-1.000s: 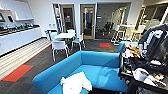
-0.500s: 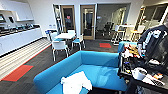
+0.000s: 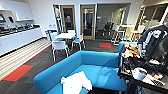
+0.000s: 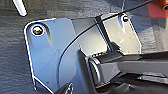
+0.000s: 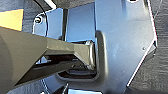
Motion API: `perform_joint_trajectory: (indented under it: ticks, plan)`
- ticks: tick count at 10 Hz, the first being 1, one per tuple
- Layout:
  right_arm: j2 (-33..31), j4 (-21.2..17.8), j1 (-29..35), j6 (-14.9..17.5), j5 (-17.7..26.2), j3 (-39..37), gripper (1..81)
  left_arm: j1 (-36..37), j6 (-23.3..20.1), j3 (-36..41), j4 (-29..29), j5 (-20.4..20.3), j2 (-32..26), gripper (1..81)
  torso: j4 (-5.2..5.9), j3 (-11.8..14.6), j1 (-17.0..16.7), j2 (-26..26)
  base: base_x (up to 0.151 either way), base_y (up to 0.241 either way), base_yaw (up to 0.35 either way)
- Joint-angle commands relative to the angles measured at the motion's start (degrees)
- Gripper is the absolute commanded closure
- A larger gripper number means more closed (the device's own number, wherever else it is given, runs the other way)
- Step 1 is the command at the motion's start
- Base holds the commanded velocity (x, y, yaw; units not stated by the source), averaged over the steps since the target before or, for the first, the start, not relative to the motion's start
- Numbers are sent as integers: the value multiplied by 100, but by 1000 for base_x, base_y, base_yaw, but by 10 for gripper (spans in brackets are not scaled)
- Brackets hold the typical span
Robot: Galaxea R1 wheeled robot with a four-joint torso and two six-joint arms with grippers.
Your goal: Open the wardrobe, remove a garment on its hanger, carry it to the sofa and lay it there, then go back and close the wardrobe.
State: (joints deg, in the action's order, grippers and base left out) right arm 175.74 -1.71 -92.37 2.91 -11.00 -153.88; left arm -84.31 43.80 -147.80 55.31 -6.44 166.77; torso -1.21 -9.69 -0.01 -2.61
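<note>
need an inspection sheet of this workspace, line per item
surface: blue sofa, seat mostly bare, grey carpet floor with red patches
job's things: white garment lies crumpled on the sofa seat near its front; hanger cannot be made out; wardrobe nothing seen
clutter: cart beside the sofa, loaded with a white cup and mixed small items
claws: cannot tell whether open or shut
cables: thin dark cable crosses the robot's plate in the left wrist view
surroundings: white table with white chairs, kitchen counter along the wall, glass doors behind, person in dark clothing by the cart
</note>
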Motion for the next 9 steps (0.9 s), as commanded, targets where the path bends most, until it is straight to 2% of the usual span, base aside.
perform_joint_trajectory:
  ticks: [1, 4, 9]
  plan:
    - [69, -5, 117, 7, 309, 17, 10, 218, 6, 23, 59, 187, -64, 10, 0, 0, 1, -2, 0, 0, 0]
    - [78, -5, 117, 7, 309, 17, 10, 252, 6, 23, 42, 213, -64, 10, 0, 0, 1, 0, 0, 0, 34]
    - [78, -5, 117, 7, 309, 8, 10, 252, 14, 14, 41, 239, -73, 10, 0, 0, 1, -2, 0, 0, 228]
